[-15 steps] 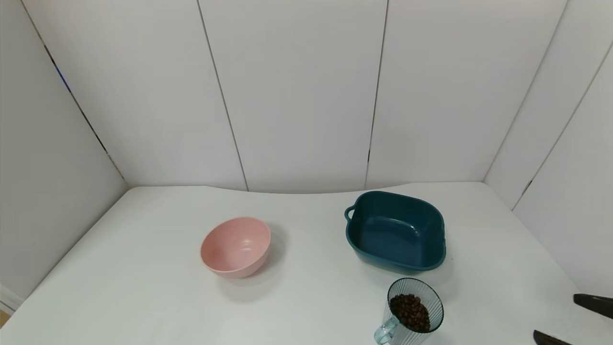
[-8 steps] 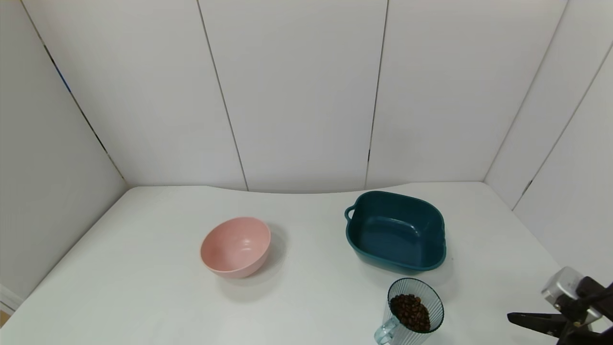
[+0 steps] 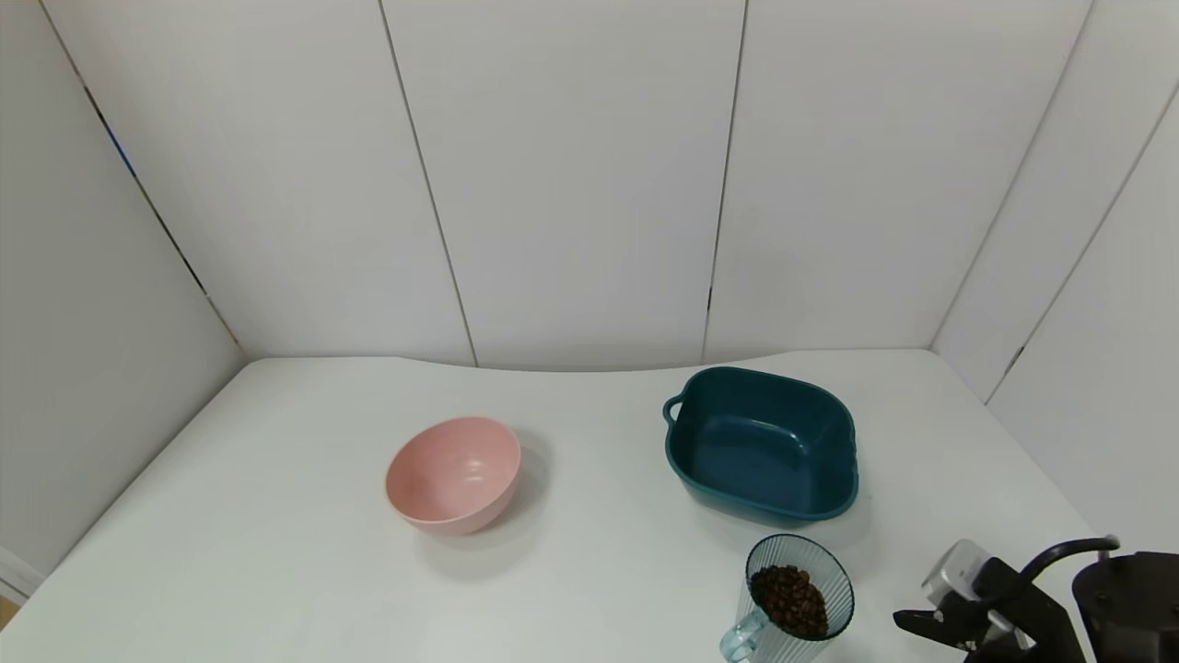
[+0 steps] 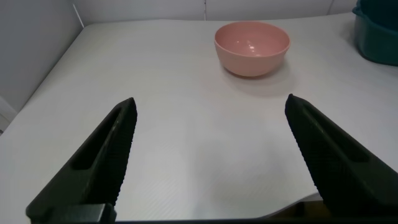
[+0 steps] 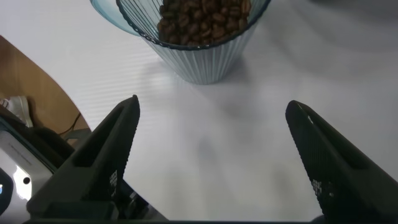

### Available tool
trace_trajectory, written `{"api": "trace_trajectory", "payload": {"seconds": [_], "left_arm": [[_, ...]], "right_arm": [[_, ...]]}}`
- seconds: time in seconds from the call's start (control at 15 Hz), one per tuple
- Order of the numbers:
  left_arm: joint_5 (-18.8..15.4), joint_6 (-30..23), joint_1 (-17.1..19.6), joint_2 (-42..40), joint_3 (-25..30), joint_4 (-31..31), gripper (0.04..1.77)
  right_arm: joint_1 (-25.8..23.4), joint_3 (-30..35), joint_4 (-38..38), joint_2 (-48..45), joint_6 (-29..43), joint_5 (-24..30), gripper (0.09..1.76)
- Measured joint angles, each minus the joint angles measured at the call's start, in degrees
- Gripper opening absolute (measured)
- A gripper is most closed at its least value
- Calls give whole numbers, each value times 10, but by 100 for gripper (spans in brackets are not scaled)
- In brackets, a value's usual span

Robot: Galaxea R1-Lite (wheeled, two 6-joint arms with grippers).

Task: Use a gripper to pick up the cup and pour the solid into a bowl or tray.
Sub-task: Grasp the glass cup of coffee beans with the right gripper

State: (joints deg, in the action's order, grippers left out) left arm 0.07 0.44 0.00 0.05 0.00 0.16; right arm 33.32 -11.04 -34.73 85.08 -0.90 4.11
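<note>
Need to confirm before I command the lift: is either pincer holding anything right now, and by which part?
Nothing is held. The right pincer is open, short of the cup, not touching it. The left pincer is open over bare table.

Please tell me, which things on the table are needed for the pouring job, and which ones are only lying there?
Needed for the job:
- cup, upright on the table
- coffee beans, inside the cup
- teal basin, empty
- right gripper, open, close to the cup

Only lying there:
- pink bowl, empty
- left gripper, open, idle

Cup (image 3: pixel 794 600) before basin (image 3: pixel 761 444); bowl (image 3: pixel 453 474) left; beans (image 3: pixel 788 599) inside cup.
</note>
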Motion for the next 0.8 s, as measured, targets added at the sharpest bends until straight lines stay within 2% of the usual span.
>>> {"api": "trace_trajectory", "payload": {"seconds": [0.4, 0.8], "left_arm": [[0, 0, 0, 0, 0, 0, 172], [0, 0, 0, 0, 0, 0, 172]], "right_arm": [[21, 35, -172, 101, 54, -25, 171], [30, 57, -282, 169, 70, -43, 171]]}}
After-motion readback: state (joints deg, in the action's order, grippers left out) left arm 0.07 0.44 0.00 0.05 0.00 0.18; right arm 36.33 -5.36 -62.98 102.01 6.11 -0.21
